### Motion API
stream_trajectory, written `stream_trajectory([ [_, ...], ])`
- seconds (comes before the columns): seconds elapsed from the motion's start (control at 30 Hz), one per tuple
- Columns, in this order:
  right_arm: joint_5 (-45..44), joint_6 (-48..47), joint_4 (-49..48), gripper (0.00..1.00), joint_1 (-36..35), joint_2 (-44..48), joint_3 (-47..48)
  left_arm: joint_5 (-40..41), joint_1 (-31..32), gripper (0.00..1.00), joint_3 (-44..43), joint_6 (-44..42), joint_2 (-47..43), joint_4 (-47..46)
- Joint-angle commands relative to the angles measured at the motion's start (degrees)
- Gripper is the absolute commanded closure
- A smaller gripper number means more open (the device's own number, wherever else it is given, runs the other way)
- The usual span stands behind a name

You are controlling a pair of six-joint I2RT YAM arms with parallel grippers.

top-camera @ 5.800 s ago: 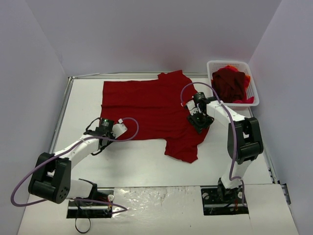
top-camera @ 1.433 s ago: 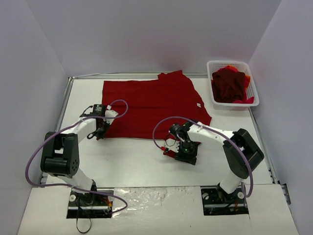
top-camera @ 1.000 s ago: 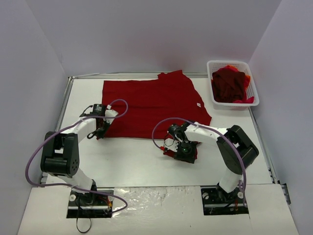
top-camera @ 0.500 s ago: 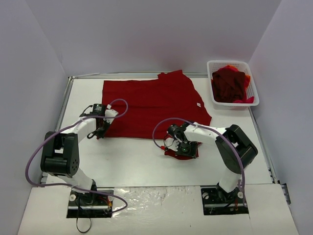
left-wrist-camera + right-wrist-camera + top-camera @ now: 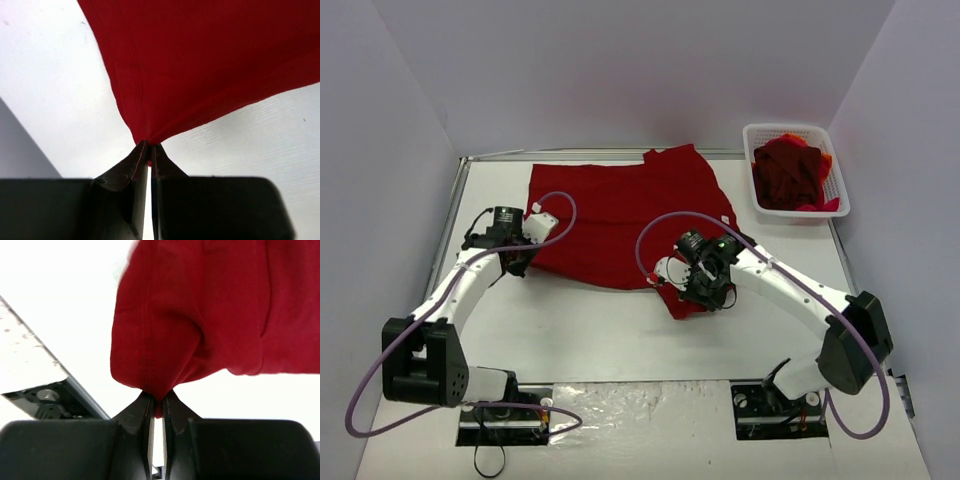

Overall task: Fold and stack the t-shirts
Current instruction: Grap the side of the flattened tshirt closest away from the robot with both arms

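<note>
Left wrist and right wrist show the left hand [image 5: 149, 150] and right hand [image 5: 158, 397] each clamped on the t-shirt [image 5: 210, 60] edge, so both should lift evenly, cloth taut between them.

t-shirt [image 5: 620, 210] is showing soft matt dark red cloth with stitched hems | table [image 5: 590, 330] is looking smooth matt white | basket [image 5: 785, 127] at 2 o'clock is showing white plastic mesh, holding bundled t-shirts [image 5: 788, 172] of matt red cloth | left pincer [image 5: 150, 150] and right pincer [image 5: 157, 399] are showing matt black plastic
</note>
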State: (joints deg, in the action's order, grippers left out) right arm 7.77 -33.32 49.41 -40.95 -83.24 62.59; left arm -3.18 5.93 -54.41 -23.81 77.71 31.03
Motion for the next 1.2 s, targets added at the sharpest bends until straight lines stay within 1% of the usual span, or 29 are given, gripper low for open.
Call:
stream_trajectory([
  [0.0,1.5,2.1,8.3,1.0,-0.1,2.0,0.9,-1.2,0.0,0.98,-2.2,-2.9,-5.3,5.2],
  [0.27,1.0,3.7,11.1,1.0,-0.2,4.1,-0.5,-0.2,0.0,0.98,1.8,-5.5,-12.9,8.5],
  [0.47,1.6,2.8,14.4,1.0,-0.2,4.4,0.3,-1.6,0.0,0.98,3.1,-5.9,-15.7,9.7],
  [0.83,-1.4,2.0,12.7,1.0,0.3,1.3,4.0,-1.2,0.0,0.98,2.1,-6.2,-15.2,8.3],
  [1.17,-4.5,-0.6,13.3,1.0,3.9,-3.7,12.6,0.5,0.0,0.98,0.7,-5.8,-12.8,5.2],
])
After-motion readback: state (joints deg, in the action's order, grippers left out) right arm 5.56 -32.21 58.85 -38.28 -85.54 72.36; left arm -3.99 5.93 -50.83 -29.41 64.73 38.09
